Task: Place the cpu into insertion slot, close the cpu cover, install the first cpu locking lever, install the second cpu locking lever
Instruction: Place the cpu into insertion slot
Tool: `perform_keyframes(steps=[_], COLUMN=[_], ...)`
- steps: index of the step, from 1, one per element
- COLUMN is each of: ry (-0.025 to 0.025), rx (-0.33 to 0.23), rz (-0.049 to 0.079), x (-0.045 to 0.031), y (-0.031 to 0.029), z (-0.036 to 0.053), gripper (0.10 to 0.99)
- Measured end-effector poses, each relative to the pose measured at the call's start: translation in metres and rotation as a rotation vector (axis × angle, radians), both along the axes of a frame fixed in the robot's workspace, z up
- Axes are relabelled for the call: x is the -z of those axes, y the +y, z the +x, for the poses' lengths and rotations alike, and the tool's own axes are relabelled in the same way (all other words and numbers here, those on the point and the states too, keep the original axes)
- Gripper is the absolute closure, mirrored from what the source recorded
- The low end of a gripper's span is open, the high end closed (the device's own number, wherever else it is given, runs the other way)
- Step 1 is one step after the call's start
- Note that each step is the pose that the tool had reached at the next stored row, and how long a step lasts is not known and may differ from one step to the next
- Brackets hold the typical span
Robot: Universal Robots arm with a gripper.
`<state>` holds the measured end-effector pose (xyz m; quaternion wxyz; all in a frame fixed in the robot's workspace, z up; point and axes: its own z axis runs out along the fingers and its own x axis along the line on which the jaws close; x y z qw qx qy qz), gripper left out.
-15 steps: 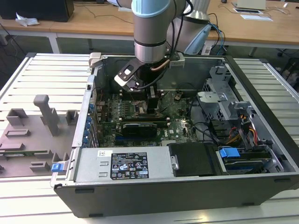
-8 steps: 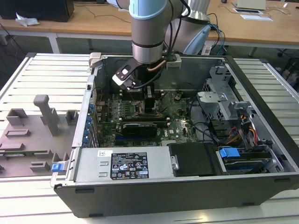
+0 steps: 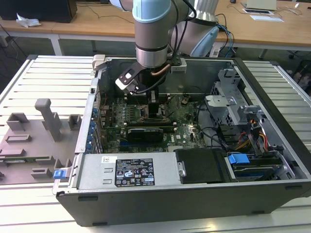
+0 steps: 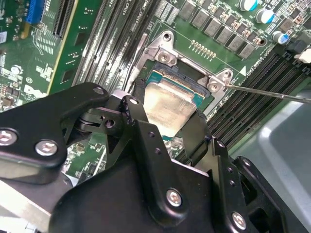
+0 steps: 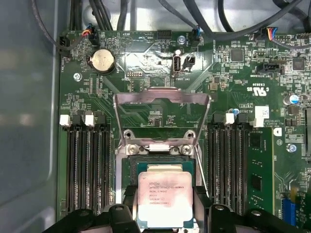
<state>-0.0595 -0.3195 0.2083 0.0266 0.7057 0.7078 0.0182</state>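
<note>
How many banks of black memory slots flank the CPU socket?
2: one bank on one side of the insertion slot, another bank on the opposite side. No others seem hidden.

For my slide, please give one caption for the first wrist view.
Gripper closed on the cpu at the insertion slot, with the cpu cover raised open.

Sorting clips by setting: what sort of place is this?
Probably a robotics lab or test workshop: an opened computer case sits on a slatted metal table, the gripper holds the cpu at the insertion slot, and wooden desks stand behind.
</note>
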Motion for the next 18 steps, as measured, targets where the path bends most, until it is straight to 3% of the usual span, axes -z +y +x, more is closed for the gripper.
perform_keyframes(steps=[12,18], ry=[0.0003,0.0001], rx=[0.000,0.000], rz=[0.000,0.000], x=[0.0090,0.0095], y=[0.0029,0.0030], z=[0.0001,0.0003], gripper=[0.541,0.541])
